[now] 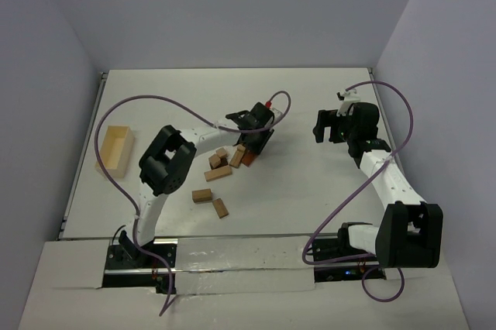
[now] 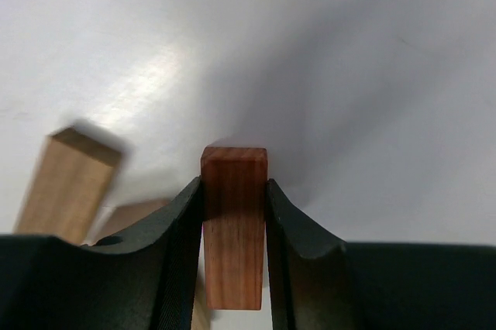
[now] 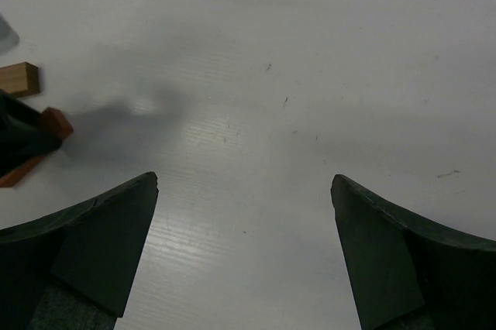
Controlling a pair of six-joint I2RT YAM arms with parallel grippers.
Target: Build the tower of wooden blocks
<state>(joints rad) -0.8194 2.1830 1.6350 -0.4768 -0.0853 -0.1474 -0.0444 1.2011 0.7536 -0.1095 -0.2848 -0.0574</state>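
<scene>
From above, the left tool (image 1: pixel 249 146) reaches over the loose wood blocks (image 1: pixel 218 167) in the middle of the surface (image 1: pixel 310 190). The right tool (image 1: pixel 328 125) hangs well apart at right. The left wrist view shows the left tool clamped on a reddish-brown block (image 2: pixel 234 225) by its long sides, probably ready for carrying. The right wrist view shows the right tool's jaws wide and empty above the surface.

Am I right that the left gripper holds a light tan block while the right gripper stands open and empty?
Not quite: the left wrist view shows the left gripper holding a reddish-brown block, not tan. The right gripper is indeed open and empty.
</scene>
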